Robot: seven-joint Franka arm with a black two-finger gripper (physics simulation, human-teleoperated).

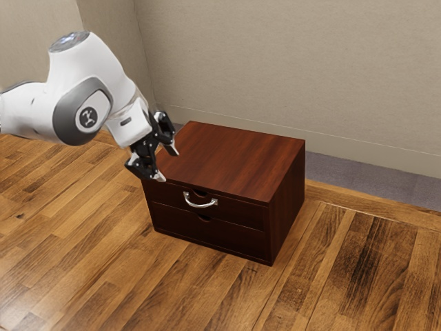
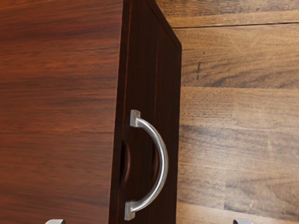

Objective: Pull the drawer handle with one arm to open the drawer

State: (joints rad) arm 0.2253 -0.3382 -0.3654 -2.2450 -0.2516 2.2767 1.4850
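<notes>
A dark red-brown wooden cabinet (image 1: 231, 155) stands on the floor with two drawers in its front. The upper drawer (image 1: 238, 209) carries a curved silver handle (image 1: 200, 201) and sits flush with the lower drawer (image 1: 220, 233). My gripper (image 1: 167, 165) hovers at the cabinet's upper front corner on the exterior view's left, up and to the left of the handle. It is open with nothing between its fingers. In the wrist view the handle (image 2: 156, 163) lies just ahead of the hand, beside the cabinet top (image 2: 56, 116), and both fingertips peek in at the bottom edge.
Wooden plank floor (image 1: 103, 262) surrounds the cabinet in front and on both sides. A beige wall (image 1: 310, 62) runs behind it, with a grey floor strip (image 1: 372, 176) along its base at the exterior view's right.
</notes>
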